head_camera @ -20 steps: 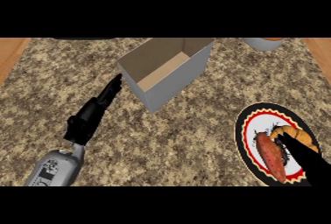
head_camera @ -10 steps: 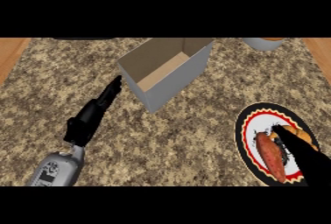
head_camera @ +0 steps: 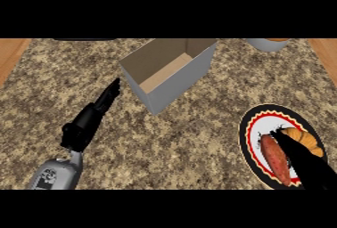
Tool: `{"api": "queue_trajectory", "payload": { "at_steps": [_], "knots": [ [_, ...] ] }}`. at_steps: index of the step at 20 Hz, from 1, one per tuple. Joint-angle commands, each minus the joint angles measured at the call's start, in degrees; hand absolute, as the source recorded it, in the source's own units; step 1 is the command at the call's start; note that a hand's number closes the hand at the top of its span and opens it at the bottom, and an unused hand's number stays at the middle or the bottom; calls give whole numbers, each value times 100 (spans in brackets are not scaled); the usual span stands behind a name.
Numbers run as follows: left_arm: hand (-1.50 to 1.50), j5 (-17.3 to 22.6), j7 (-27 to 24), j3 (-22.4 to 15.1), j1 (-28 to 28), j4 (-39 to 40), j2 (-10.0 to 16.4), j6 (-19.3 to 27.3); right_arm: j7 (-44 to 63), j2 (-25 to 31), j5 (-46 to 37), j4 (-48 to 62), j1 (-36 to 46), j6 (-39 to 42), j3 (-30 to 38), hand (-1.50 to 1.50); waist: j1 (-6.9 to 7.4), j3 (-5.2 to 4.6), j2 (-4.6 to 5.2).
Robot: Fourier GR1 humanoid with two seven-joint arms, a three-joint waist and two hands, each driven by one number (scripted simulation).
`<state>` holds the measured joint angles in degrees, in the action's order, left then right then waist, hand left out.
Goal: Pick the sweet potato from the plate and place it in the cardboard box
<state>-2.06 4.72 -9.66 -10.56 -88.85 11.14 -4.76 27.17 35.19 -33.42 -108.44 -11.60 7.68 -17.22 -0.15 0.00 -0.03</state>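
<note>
just beside the right hand [head_camera: 306, 164] lies the sweet potato [head_camera: 273, 158]

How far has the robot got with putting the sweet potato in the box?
Nothing is finished yet: the sweet potato lies on the plate, not in the cardboard box. In hand: the right hand is over the plate beside it, fingers not curled round it. Left to do: grab it, carry it over, put it in. The left hand is open near the box.
</note>
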Motion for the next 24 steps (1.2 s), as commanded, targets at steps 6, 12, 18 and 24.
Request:
{"api": "queue_trajectory", "payload": {
  "at_steps": [6,12,18,24],
  "knots": [
    [0,-184,260,134,-170,-77,-232,-136,-154,-554,-359,687,236,556,151,-150,7,0,1],
    [0,-526,-299,94,38,281,-470,-102,-650,-684,-609,1019,269,677,525,-150,1,0,1],
    [0,-193,384,361,113,-499,-310,-492,-664,-1059,-1286,1396,272,419,413,-150,18,1,-3],
    [0,-440,113,287,184,-271,-483,-448,-855,-1333,-1571,1502,71,316,396,150,7,0,-2]
  ]
}}
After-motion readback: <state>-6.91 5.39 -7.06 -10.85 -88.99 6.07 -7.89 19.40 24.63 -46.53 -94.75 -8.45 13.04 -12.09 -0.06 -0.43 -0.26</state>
